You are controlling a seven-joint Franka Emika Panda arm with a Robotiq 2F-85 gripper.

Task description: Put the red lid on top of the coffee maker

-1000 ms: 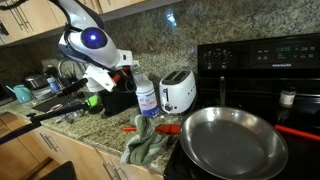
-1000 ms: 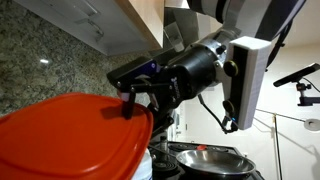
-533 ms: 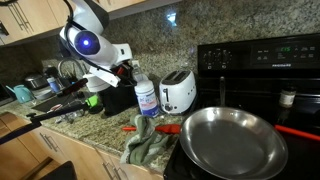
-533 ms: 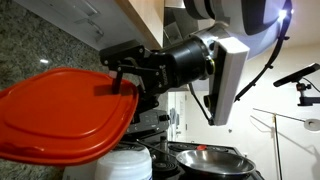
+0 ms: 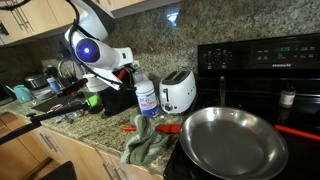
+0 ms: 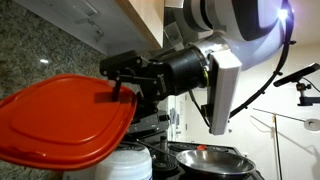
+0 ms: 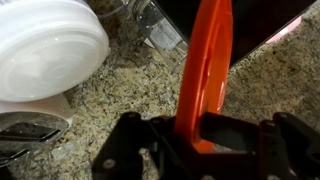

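Observation:
My gripper (image 7: 195, 135) is shut on the red lid (image 7: 205, 70), which I see edge-on between the fingers in the wrist view. In an exterior view the lid (image 6: 60, 120) fills the lower left, held by its rim by the gripper (image 6: 118, 85). In an exterior view the gripper (image 5: 124, 70) holds the lid (image 5: 130, 69) just above the black coffee maker (image 5: 118, 98). The coffee maker's dark body (image 7: 250, 15) shows at the top of the wrist view.
A white blue-labelled jar (image 5: 146, 97) and a white toaster (image 5: 178, 92) stand next to the coffee maker. A steel pan (image 5: 232, 140) sits on the black stove (image 5: 262, 60). A grey cloth (image 5: 148, 143) and red utensil handles (image 5: 165, 128) lie on the granite counter. A white round object (image 7: 45, 50) lies below the gripper.
The arm has risen a little with the red lid in the gripper. In the close exterior view the lid has moved up and tilted.

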